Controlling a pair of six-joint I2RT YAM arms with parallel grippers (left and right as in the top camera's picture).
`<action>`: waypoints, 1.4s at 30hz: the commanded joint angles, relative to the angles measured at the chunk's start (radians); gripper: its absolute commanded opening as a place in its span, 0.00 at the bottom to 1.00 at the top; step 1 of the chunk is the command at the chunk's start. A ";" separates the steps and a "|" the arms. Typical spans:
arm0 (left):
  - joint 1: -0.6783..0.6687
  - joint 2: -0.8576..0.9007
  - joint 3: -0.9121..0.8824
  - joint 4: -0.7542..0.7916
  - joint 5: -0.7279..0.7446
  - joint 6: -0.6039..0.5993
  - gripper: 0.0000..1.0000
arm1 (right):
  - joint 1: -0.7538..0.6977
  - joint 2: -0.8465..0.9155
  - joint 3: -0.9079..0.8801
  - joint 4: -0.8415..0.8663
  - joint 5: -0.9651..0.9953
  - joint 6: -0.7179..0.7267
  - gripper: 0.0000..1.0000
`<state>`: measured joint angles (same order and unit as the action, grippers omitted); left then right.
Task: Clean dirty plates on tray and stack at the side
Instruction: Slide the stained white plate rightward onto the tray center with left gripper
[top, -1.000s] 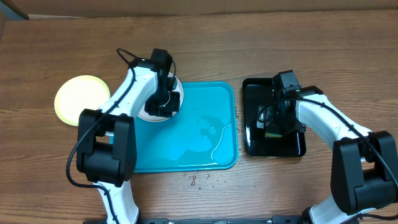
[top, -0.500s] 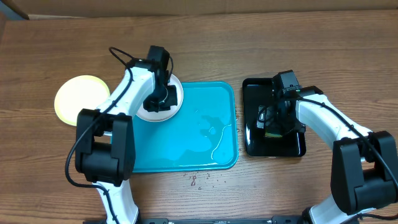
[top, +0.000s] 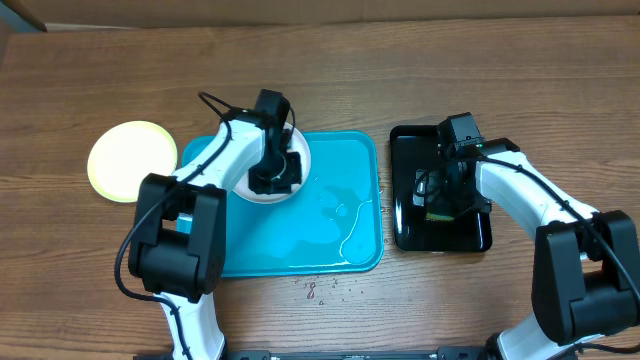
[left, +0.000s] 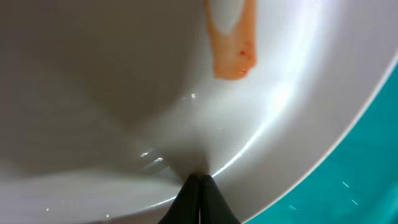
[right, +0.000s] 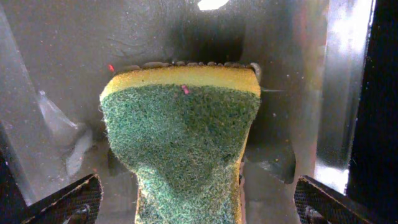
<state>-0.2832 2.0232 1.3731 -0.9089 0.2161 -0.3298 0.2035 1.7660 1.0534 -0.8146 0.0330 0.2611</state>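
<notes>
The left gripper (top: 272, 172) pushes a glossy round white plate (top: 301, 158) over the upper left of the rimmed turquoise plastic tray (top: 300, 240).
Its jaws are shut tight just inside the smooth rim, below an orange smear (left: 233, 46). A pale yellow-green round plate (top: 132, 160) lies flat on the wooden table (top: 500, 60), far left. The right gripper (top: 445, 195) is spread wide either side of a coarse green-yellow sponge (right: 180, 143) in the glossy black rectangular tray (top: 470, 238).

Overhead, the left arm (top: 225, 160) covers most of the plate (top: 302, 158). Its wrist view crops that plate on every side and shows only a dark tip of the left gripper (left: 199, 186). The sponge (right: 180, 149) runs off the right wrist view's bottom edge, and the right gripper (right: 193, 214) shows just two finger corners. Specks (top: 318, 289) below the tray (top: 345, 160), perhaps crumbs, are too small to tell.
</notes>
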 joint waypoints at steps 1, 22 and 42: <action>-0.044 0.006 -0.016 -0.004 0.145 0.042 0.04 | -0.002 -0.019 -0.004 0.003 0.007 0.001 1.00; -0.195 -0.068 -0.015 -0.122 0.019 0.033 0.04 | -0.002 -0.019 -0.004 0.003 0.007 0.001 1.00; -0.007 -0.260 -0.046 -0.196 -0.399 -0.243 0.47 | -0.002 -0.019 -0.005 0.003 0.007 0.001 1.00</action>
<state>-0.3355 1.7252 1.3552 -1.1004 -0.1429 -0.5266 0.2035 1.7660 1.0534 -0.8150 0.0330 0.2611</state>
